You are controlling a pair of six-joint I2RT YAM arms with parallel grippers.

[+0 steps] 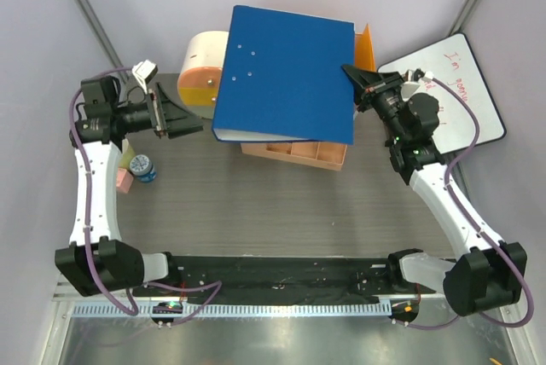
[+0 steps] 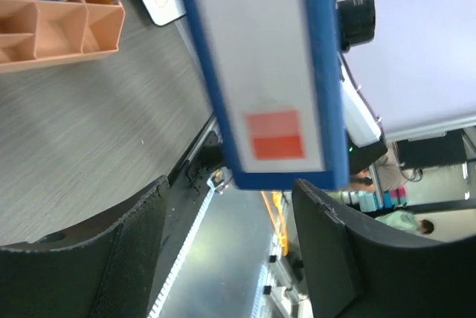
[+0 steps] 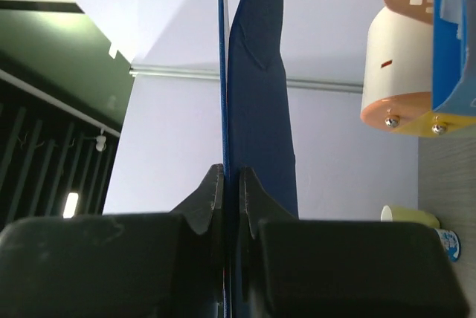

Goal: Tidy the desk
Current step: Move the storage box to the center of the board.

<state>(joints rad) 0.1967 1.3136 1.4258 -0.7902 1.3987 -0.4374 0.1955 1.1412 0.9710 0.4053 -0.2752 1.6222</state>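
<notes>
**Dark grey wood-grain surface** (image 1: 256,211), spread beneath both arms from the black strip at the near edge towards the far wall. It is judged rigid, heavy and fixed. No hold is to be taken on it; only the items upon it are to be handled.

A blue binder (image 1: 286,75) is shown over the far middle of the surface, its broad cover turned to the overhead camera. The right gripper (image 3: 230,184) is seen clenched on the thin edge of the binder's cover at the right side. The left gripper (image 2: 227,203) is seen released, its fingers spread wide just beside the labelled spine, with no contact visible.

The binder is judged stiff in its boards but hinged at the spine, smooth-faced, and fairly heavy for a pinch on one edge, so sagging or slipping is to be expected. The spine is judged the firmer place for a hold.

A peach compartment tray (image 1: 294,153) is partly covered by the binder. A white cylinder with an orange band (image 1: 203,66) is placed at the binder's left edge, and an orange panel (image 1: 366,45) is seen behind its right corner. A whiteboard (image 1: 456,101) lies at the far right, partly overlapped by the right arm. A small bottle (image 1: 143,167) and a pink block (image 1: 124,181) are found close to the left arm. The tray and the cylinder are judged the likeliest obstructions if the binder is lowered.
</notes>
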